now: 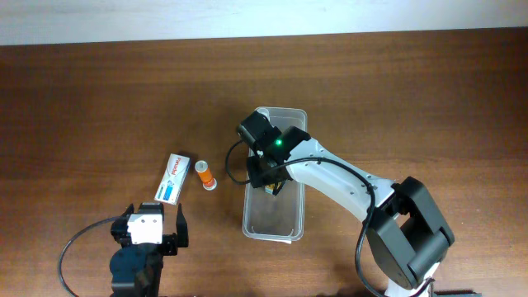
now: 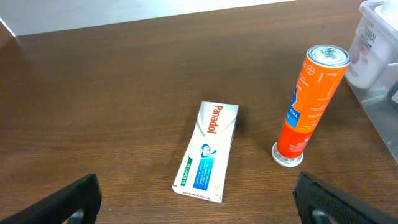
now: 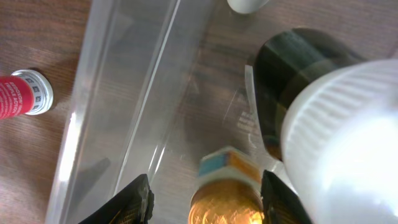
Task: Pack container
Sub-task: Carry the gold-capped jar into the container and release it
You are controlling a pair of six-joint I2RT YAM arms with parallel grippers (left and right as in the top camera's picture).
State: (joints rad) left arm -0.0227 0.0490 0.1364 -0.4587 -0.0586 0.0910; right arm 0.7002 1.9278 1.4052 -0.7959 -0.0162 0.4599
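The container lies mid-worktop, packing under way. Left to right: the left hand, spread and idle; a Panadol box; an orange tablet tube; the right hand down inside the container, flanking an amber-topped bottle, grip impossible to tell. Next, seemingly: release, lift clear, fetch the tube.

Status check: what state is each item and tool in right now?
container: no lid, white-capped bottle inside.
box: closed, flat on table, outside container.
orange tube: capped, on table, outside container.
left tool: open, empty.
right tool: open, over container, fingers either side of amber bottle.
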